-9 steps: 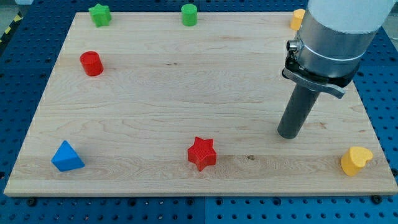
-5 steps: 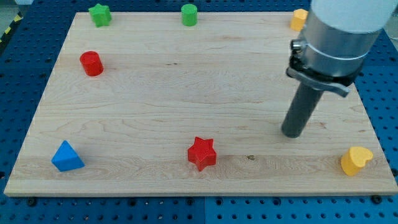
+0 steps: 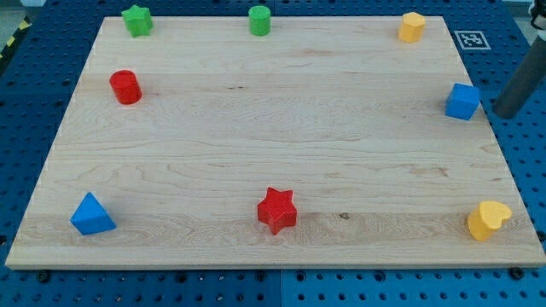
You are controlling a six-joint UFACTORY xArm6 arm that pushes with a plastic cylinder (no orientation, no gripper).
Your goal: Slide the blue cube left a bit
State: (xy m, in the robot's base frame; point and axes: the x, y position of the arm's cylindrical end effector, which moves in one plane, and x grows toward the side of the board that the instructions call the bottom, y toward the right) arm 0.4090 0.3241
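The blue cube (image 3: 462,101) sits on the wooden board (image 3: 273,128) near its right edge, in the upper half of the view. My tip (image 3: 503,113) is at the view's right edge, just off the board, a short gap to the right of the blue cube and not touching it. Only the lower part of the rod shows.
A green star (image 3: 136,20), a green cylinder (image 3: 259,20) and a yellow block (image 3: 412,26) line the top edge. A red cylinder (image 3: 125,87) is at the left, a blue triangle (image 3: 92,215) at the bottom left, a red star (image 3: 277,210) at the bottom middle, a yellow heart (image 3: 488,220) at the bottom right.
The rod has moved from the board's right middle to beyond the right edge, uncovering the blue cube and the yellow block at the top. No block has visibly moved.
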